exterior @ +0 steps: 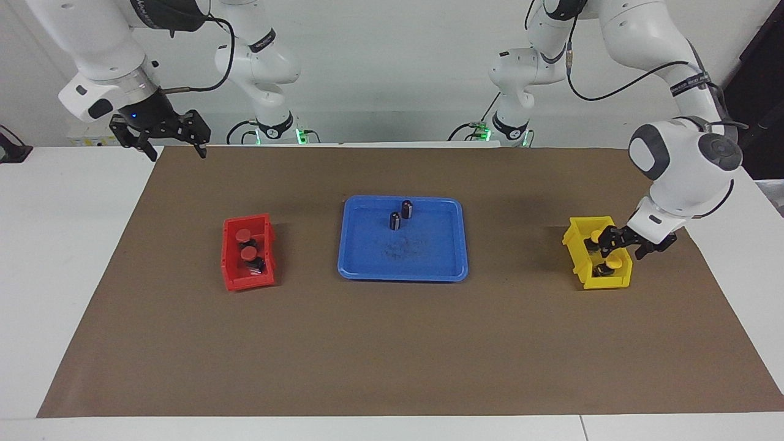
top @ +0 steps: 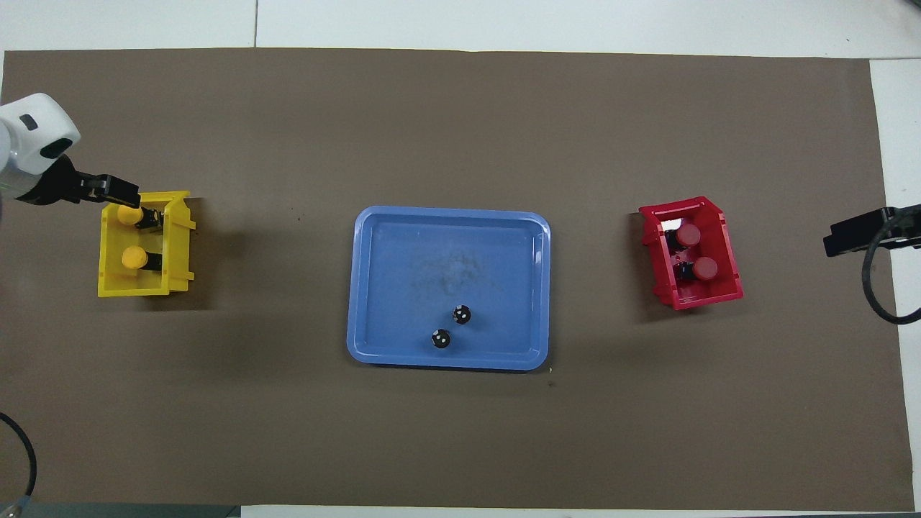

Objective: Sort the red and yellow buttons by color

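Two yellow buttons [exterior: 595, 234] [exterior: 614, 263] lie in the yellow bin [exterior: 607, 283] toward the left arm's end of the table. They also show in the overhead view [top: 129, 214] [top: 134, 257]. My left gripper [exterior: 621, 248] is open and hangs low over that bin [top: 176, 244], beside the button farther from the robots. Two red buttons [exterior: 243, 235] [exterior: 248, 252] lie in the red bin [exterior: 229, 260] toward the right arm's end, and show in the overhead view [top: 688, 234] [top: 705, 268]. My right gripper [exterior: 174, 147] is open, empty and raised over the right arm's end of the mat, waiting.
A blue tray [exterior: 401, 275] sits mid-table between the bins and holds two small dark cylinders with silvery tops [exterior: 395, 220] [exterior: 407, 209]. A brown mat [exterior: 392, 355] covers the table. The right gripper [top: 845, 236] shows past the red bin [top: 709, 296].
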Motion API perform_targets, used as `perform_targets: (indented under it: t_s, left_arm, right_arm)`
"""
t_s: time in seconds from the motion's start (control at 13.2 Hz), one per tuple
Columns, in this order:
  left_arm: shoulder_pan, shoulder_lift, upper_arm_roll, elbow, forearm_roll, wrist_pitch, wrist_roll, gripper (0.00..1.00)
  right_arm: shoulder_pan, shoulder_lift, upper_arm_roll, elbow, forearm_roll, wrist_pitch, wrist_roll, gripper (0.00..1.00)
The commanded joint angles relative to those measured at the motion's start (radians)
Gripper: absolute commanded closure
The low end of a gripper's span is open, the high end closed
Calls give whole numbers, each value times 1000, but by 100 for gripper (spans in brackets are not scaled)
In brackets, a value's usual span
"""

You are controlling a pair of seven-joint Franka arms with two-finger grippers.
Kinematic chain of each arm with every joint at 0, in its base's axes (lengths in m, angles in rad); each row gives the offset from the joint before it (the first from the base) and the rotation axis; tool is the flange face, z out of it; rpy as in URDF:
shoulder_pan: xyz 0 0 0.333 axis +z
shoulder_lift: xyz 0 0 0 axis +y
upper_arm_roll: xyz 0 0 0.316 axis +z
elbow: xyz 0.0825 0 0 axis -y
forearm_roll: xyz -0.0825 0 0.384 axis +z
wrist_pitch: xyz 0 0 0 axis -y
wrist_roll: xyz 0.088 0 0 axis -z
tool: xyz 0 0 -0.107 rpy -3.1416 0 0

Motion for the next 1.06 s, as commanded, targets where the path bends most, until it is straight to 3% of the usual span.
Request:
perform_targets:
  t_s: [0.0, 0.46, 0.99]
  left_arm:
    - [-34, -59, -3, 75, -31, -143, -127, 0]
    - [-111, -177, -4, 210, -19, -439, -175, 0]
    - [-108, -202, 0, 213, 20, -478, -169, 0]
  right_arm:
    - [-15, -8, 6, -10, -2, 9, -10, 0]
    - [-14, -8, 6, -10, -2, 11, -10, 0]
    - [-14, -8, 6, -10, -2, 12, -9, 0]
